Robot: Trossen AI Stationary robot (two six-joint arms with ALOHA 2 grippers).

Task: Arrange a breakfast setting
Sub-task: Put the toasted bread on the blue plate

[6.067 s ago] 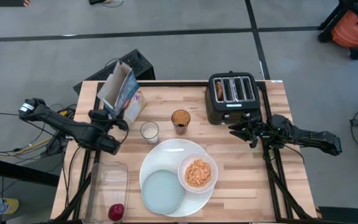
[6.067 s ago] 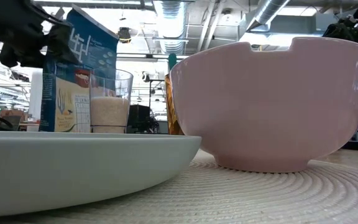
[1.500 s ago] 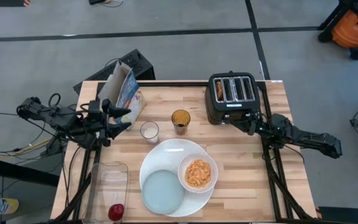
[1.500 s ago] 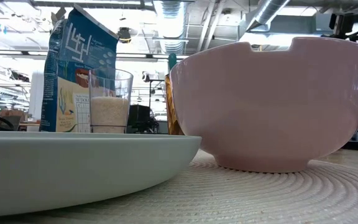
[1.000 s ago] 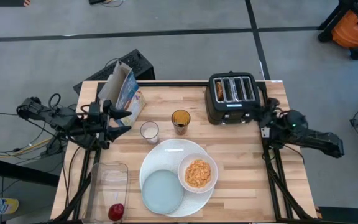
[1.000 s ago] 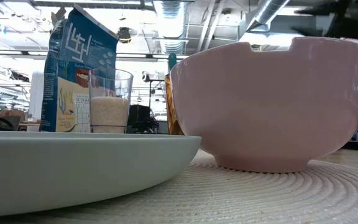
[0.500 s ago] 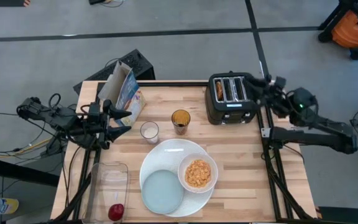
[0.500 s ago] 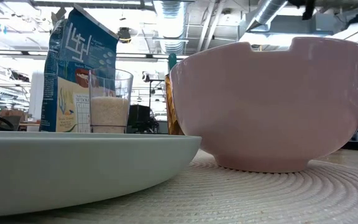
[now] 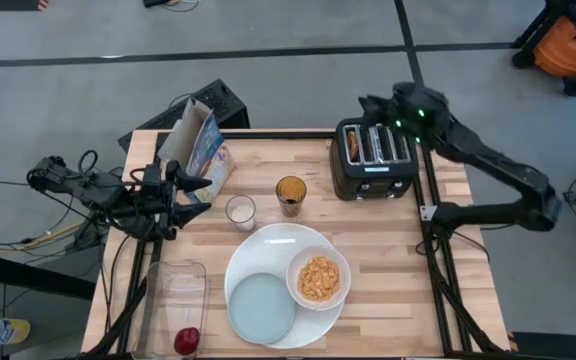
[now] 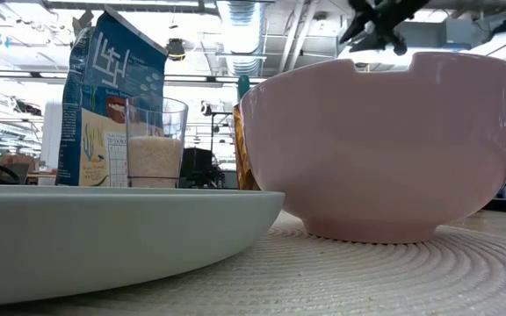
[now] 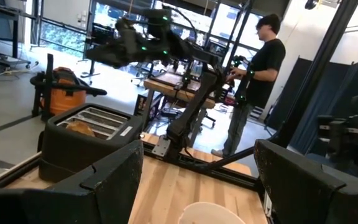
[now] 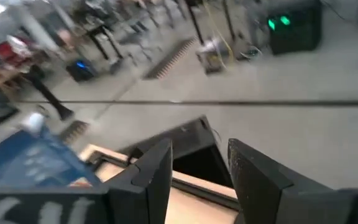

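Right gripper [image 9: 368, 104], fingers spread and empty, hovers at the black 4-slot toaster's [image 9: 373, 158] 12 o'clock. Next it likely descends for the browned bagel ring [image 9: 353, 146]. Left gripper [image 9: 190, 193] waits unclenched near the blue cereal box [image 9: 196, 148].

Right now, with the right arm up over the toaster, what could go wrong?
1. The right pincer, open, hangs above the black four-slot toaster; the browned bagel ring sits deep in one slot, so a grab may slip or catch the slot wall.
2. The left pincer is open beside the tilted blue cereal box; a nudge could topple it.
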